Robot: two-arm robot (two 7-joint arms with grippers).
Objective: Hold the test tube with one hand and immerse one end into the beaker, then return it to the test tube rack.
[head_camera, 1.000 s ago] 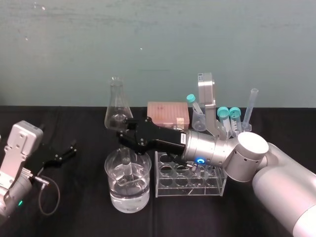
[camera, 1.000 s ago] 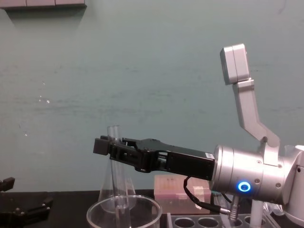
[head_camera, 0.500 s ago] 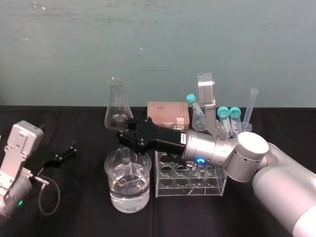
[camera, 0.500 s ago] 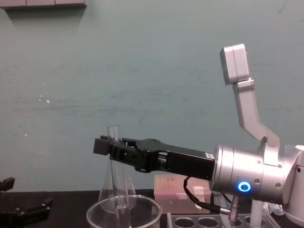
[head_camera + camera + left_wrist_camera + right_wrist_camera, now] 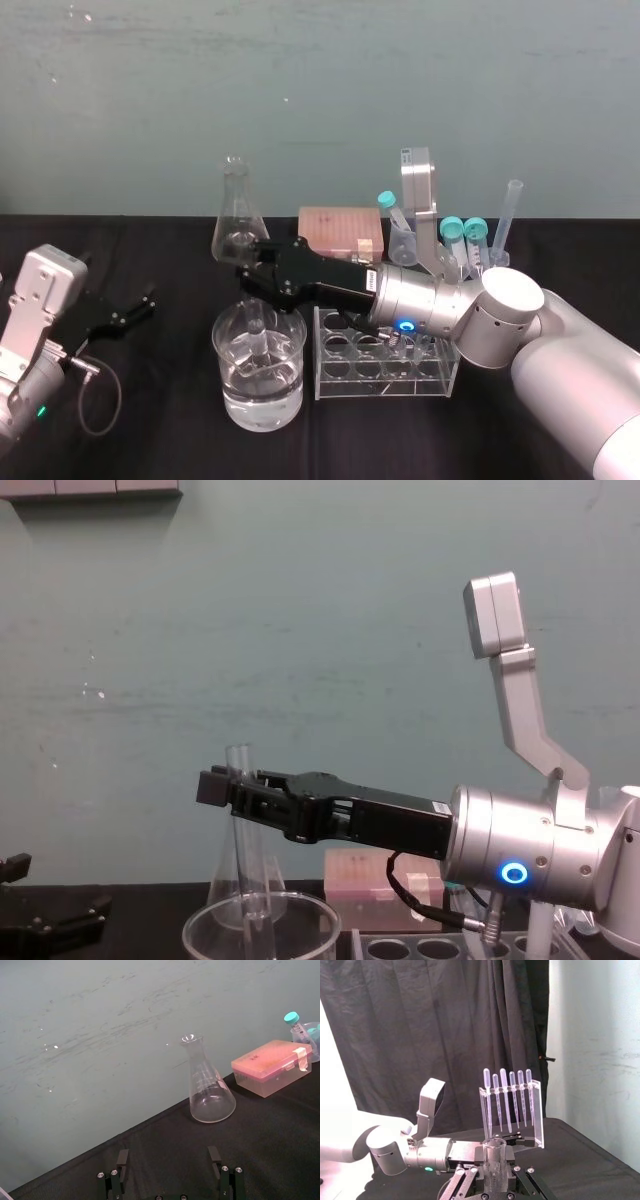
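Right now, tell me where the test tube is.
In the head view the test tube is near centre, held by the right end effector, its lower end inside the beaker, just left of the rack.

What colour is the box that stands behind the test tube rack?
The box is pink; the left wrist view shows it best.

beaker [image 5: 228, 360]: 1. test tube [image 5: 239, 762], uncapped: 1. test tube rack [image 5: 330, 375]: 1. conical flask [image 5: 236, 215]: 1. pink box [image 5: 340, 228]: 1. teal-capped tubes [image 5: 452, 232]: 3. frosted cylinder [image 5: 509, 215]: 1. small plastic cup [image 5: 403, 245]: 1. pipettes [image 5: 504, 1097]: 6, in 1 clear stand [image 5: 538, 1110]. grippers: 2, namely left gripper [image 5: 168, 1160] and right gripper [image 5: 222, 788].
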